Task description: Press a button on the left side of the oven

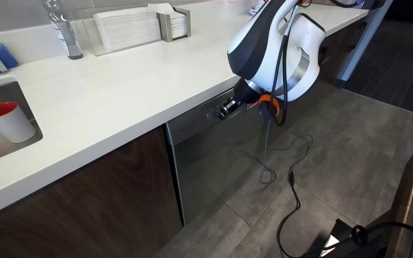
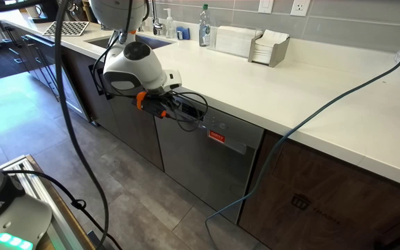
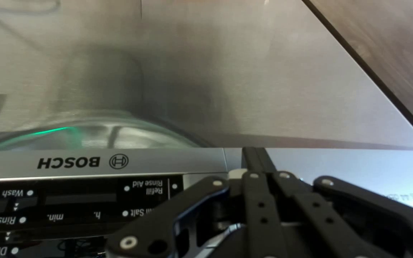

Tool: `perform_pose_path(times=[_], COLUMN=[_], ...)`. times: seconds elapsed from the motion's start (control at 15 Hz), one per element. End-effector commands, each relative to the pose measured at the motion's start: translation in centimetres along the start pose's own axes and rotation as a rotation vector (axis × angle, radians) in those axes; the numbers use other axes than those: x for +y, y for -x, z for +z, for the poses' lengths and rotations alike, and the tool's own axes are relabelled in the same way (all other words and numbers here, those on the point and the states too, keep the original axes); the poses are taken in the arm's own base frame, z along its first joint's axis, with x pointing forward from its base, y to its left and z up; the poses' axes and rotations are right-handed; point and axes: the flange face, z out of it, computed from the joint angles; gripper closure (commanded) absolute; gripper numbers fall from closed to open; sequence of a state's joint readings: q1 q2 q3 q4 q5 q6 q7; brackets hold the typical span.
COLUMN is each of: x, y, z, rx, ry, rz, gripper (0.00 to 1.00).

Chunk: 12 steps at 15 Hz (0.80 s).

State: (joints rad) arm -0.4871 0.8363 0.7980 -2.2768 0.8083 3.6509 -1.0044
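Observation:
The dishwasher is the steel-fronted appliance under the counter, in both exterior views [image 1: 206, 179] [image 2: 200, 159]. Its front fills much of the upside-down wrist view [image 3: 281, 71]. Its dark display strip [image 3: 81, 200] lies left of my fingers there, below the BOSCH lettering. My gripper [image 3: 256, 152] is shut and empty, its tips over the steel control panel, beyond the display's end. In an exterior view, the gripper [image 1: 224, 111] is at the panel, right of a round button [image 1: 210, 115]. I cannot tell if the tips touch. In an exterior view, the arm hides the panel's left part.
The white countertop [image 1: 120, 100] overhangs the panel just above my gripper. A red DIRTY label [image 2: 216, 136] is on the dishwasher's handle area. Cables loop around my wrist [image 2: 200, 114]. A dark wooden cabinet [image 1: 95, 193] adjoins the dishwasher. A sink holds a cup [image 1: 9, 122].

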Motion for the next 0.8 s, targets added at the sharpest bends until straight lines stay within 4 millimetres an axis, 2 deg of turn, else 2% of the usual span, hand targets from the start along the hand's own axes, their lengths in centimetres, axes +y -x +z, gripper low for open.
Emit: perform_pose_path(times=[0.0,0.73], x=[-0.1,-0.2], y=[-0.3,2.8], z=[-0.2,-0.9], rx=[0.005,-0.133], ry=[0.004,0.039], rz=[0.013,0.092], gripper=[1.0,1.0])
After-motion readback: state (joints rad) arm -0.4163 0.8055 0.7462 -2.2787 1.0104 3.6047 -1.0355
